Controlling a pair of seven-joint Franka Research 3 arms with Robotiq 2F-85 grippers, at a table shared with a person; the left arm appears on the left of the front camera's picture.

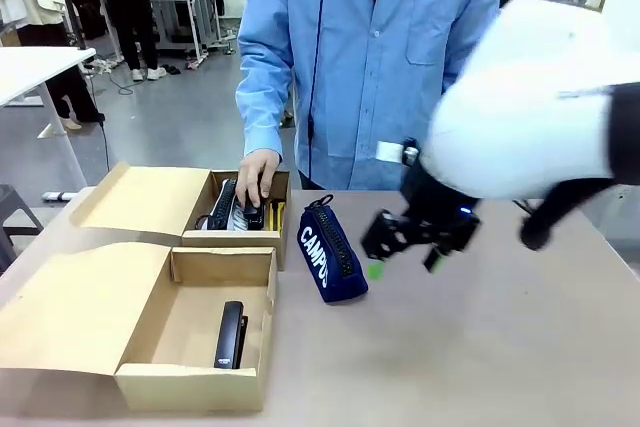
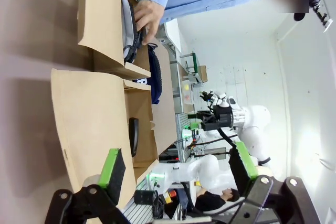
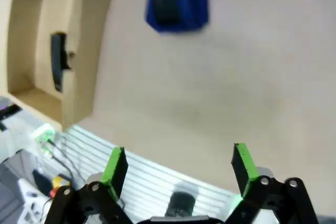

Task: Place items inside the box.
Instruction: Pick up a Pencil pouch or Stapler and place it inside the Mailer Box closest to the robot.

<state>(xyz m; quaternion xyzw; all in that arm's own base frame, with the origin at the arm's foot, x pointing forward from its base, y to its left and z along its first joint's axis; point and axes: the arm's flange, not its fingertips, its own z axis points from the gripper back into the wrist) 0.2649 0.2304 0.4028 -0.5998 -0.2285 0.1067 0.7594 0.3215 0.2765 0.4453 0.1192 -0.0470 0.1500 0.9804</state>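
Your navy zip pouch (image 1: 330,250) lies on the table (image 1: 500,347) just beside the right wall of the far box (image 1: 150,197). It has white "CAMPUS" lettering along its side and a black zip running over the top. The black stapler (image 1: 231,334) lies flat in the near box (image 1: 190,387), close to its right wall. Your right gripper (image 1: 405,265) hangs above bare table to the right of the pouch, jaws spread wide with nothing between the green pads (image 1: 375,269). The left gripper (image 2: 177,156) is likewise spread and empty. A person's hand (image 1: 257,172) reaches into the far box and covers part of what lies there. You can make out grey and black shapes and a yellow sliver by the right wall, but not what each one is. In the right wrist view the pouch is blurred and cut by the top edge. In the front view the right arm's white casing is a blur that hides part of the person.
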